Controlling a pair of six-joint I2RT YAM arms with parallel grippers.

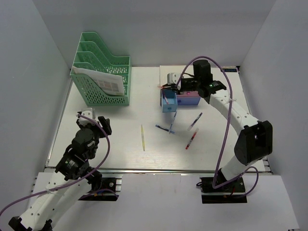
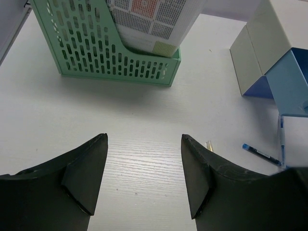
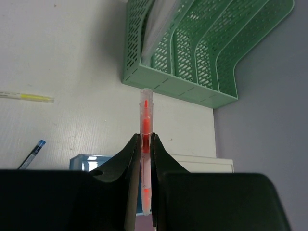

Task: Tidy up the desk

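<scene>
- Top view: the desk (image 1: pixel 120 154) lies white between grey walls. A green file rack (image 1: pixel 102 77) holding papers (image 1: pixel 103 83) stands at its far left, and a small drawer box (image 1: pixel 187 99) sits far centre with its blue drawer (image 1: pixel 168 104) pulled open. The right gripper (image 1: pixel 168 85) hangs just above that drawer. A yellow pen (image 1: pixel 143 138), three blue pens (image 1: pixel 166 128) and a red pen (image 1: pixel 191 140) lie loose mid-desk. The left gripper (image 1: pixel 98 124) waits at the near left.
- Left wrist view: its jaws stand wide apart over bare desktop with nothing between them; the rack is ahead.
- Right wrist view: the jaws are clamped on an orange pen (image 3: pixel 145 110), which is held level. A corner of the blue drawer shows below, though I cannot tell for sure that the pen is squarely over it.
- Judgement: the step in hand is stowing this pen. The next move calls for lining it up over the drawer, lowering it and releasing. The loose pens remain to be collected.
</scene>
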